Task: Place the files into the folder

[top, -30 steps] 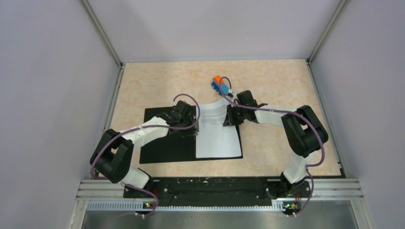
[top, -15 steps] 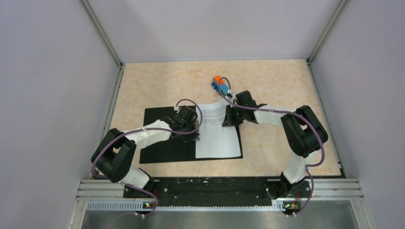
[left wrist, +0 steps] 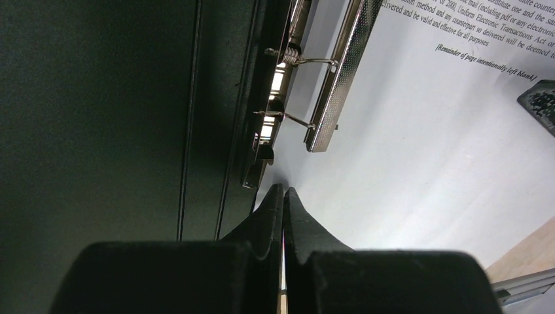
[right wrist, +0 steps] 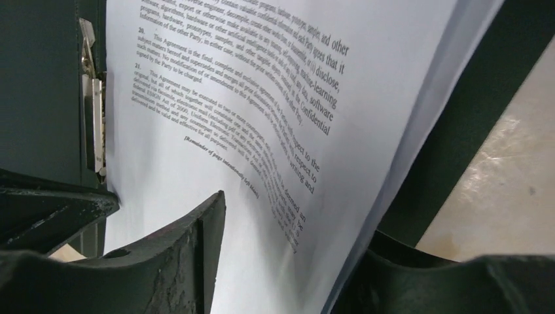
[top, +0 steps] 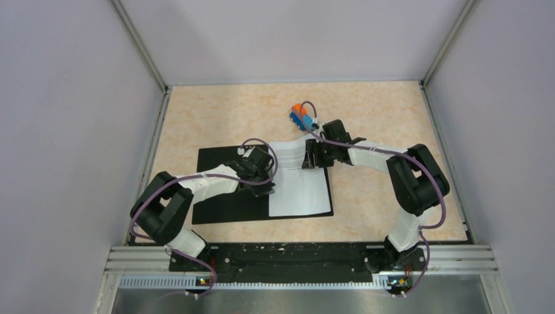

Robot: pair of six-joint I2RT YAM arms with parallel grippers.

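Observation:
The folder (top: 226, 196) lies open on the table, black inside up, with its metal clip strip (left wrist: 337, 78) raised off the spine. The files (top: 300, 186), white printed sheets, lie on its right half with their far end bowed up. My left gripper (left wrist: 283, 191) is shut with nothing in it. Its tips sit at the sheets' left edge, just short of the clip's near end. My right gripper (right wrist: 301, 229) is open at the sheets' far right edge (right wrist: 393, 170). One finger (right wrist: 196, 248) is over the page and the other is below and beside the edge.
A small blue-and-orange toy truck (top: 300, 116) stands on the table just beyond the right gripper (top: 313, 160). The left gripper (top: 266, 182) hovers over the folder's spine. Grey walls close in the table on three sides.
My right gripper has opened and let go of the sheets' edge. My left gripper has shut and moved down and slightly nearer.

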